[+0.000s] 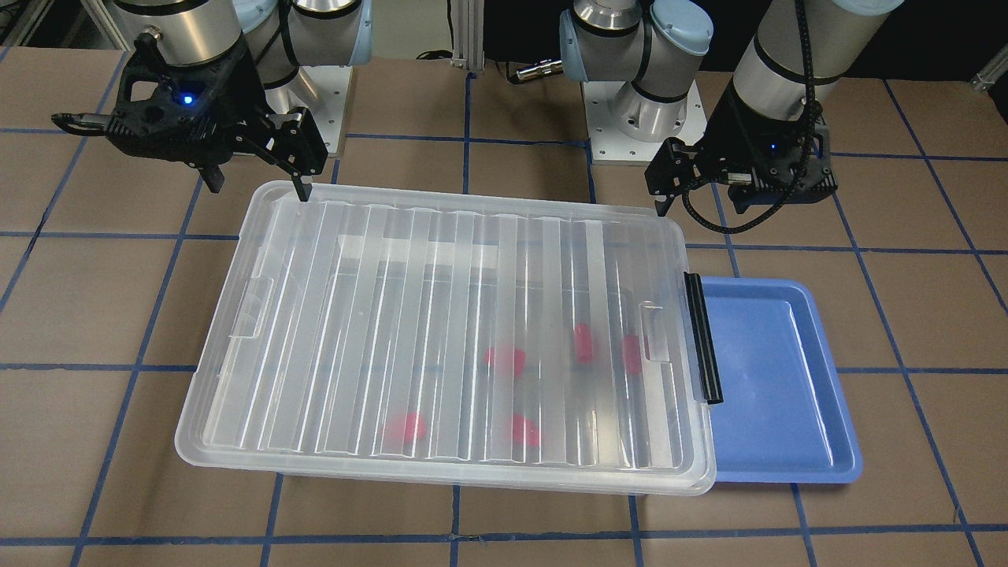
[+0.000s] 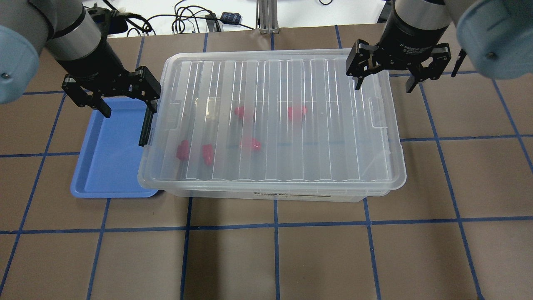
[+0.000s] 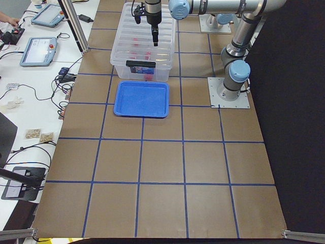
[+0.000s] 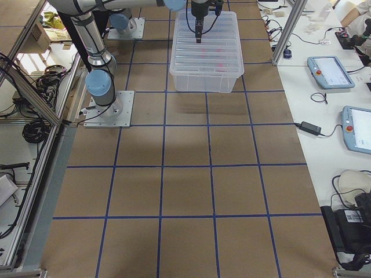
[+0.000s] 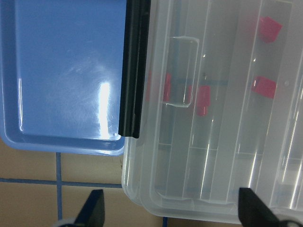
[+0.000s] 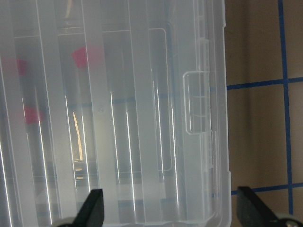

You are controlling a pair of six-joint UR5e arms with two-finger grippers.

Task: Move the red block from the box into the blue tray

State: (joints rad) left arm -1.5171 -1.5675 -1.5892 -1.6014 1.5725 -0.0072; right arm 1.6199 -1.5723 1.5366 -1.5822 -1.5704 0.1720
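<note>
From above, behind my shoulders, the box (image 2: 270,194) lies across the table (image 2: 291,258) with its ribbed lid (image 2: 333,104) on. Five red blocks (image 2: 251,143) show blurry through the lid. They are all inside the box, mostly in the half near the black bar (image 2: 144,129). The blue tray (image 2: 108,166) sits just beside the box at the black-bar end. My left pincer (image 2: 127,109) hangs over that end, spread wide. My right pincer (image 2: 384,85) hangs over the other end of the box, spread wide too. White writing on its wrist starts "2F Adaptive"; the rest is too small to read. A label strip (image 2: 283,194) on the box's long wall is too blurry to read. From the front, the box's rim sticks out over the tray's edge, and a small blue light glows on each of my wrists. From the two side views, the box is small and far off, and only the left one shows the tray at its end. My left wrist camera looks down on the black bar with the tray on one side and red blocks under the lid on the other. My two fingertips (image 5: 97,210) are wide apart there. My right wrist camera shows a clear tab (image 6: 196,101) on the box's rim and two fingertips far apart.
</note>
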